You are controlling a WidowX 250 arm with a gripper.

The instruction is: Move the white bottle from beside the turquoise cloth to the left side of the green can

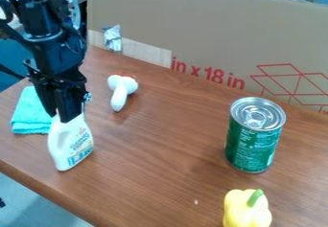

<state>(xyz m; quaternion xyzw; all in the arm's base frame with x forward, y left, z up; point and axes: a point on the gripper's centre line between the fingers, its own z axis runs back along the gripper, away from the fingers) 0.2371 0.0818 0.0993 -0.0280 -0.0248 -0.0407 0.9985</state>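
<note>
One white bottle [69, 144] sits straight below the black gripper [67, 112], and the fingers look pinched around its neck. Long axis runs pretty much in line with the gripper, neck up, base angled a touch toward the right of the view. Can't tell if the base touches the table [160, 159]. Folded teal cloth [30, 113] is right beside it, fwiw.

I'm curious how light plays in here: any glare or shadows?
Camera view: bright glints on the can lid and the foil; only soft, faint shadows on the table; the black claw is dark, its details hard to pick out.
</note>
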